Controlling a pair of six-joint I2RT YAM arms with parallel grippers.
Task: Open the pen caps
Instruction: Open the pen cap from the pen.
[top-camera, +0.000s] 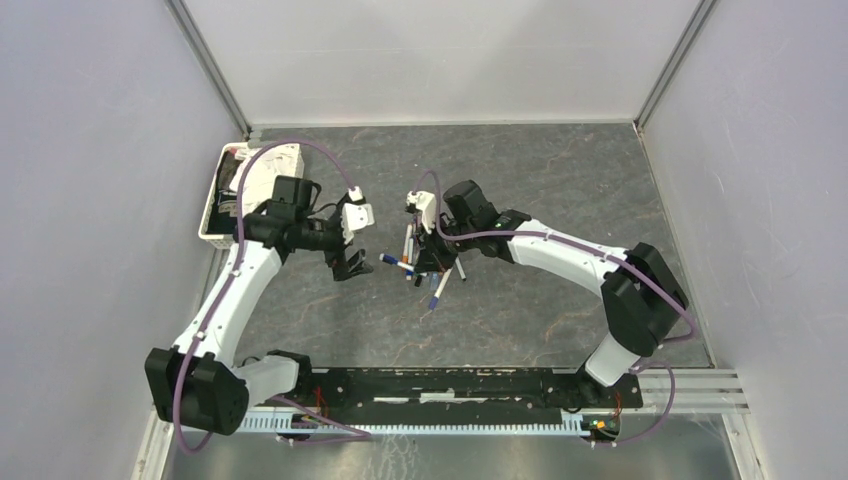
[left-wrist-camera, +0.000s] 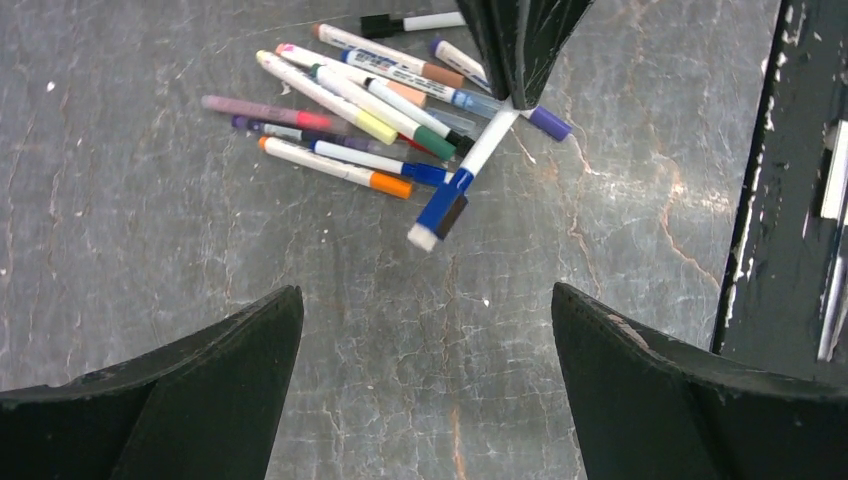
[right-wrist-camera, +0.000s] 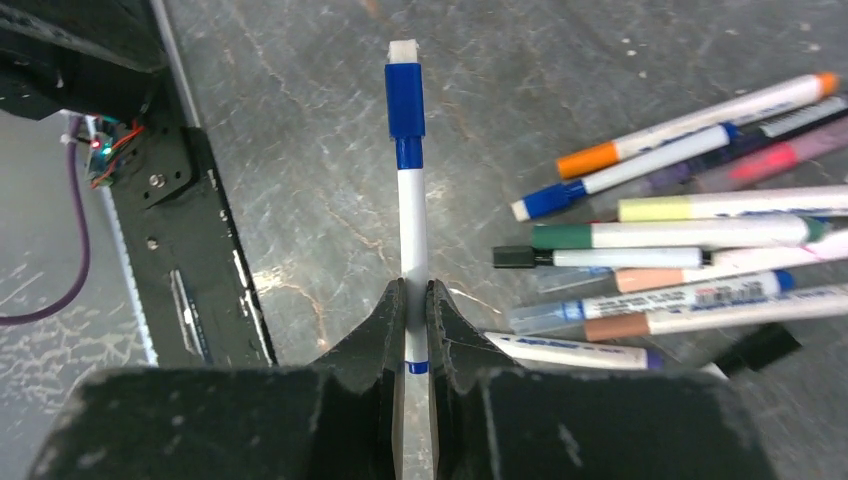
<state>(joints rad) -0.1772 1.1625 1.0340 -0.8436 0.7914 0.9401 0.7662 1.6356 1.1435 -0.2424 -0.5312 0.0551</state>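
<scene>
The right gripper (left-wrist-camera: 512, 90) holds a white pen (left-wrist-camera: 490, 140), its blue cap (left-wrist-camera: 440, 205) on.

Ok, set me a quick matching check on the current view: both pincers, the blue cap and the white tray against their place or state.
Things:
1. left pincer
2. right pincer
3. blue cap
4. white tray

States or places:
A. at the far-left edge of the table
B. shut on a white pen barrel
C. still on the end of the held pen
D. open, holding nothing

Pairs: 1-D, 2-B, 3-C, 4-A
</scene>
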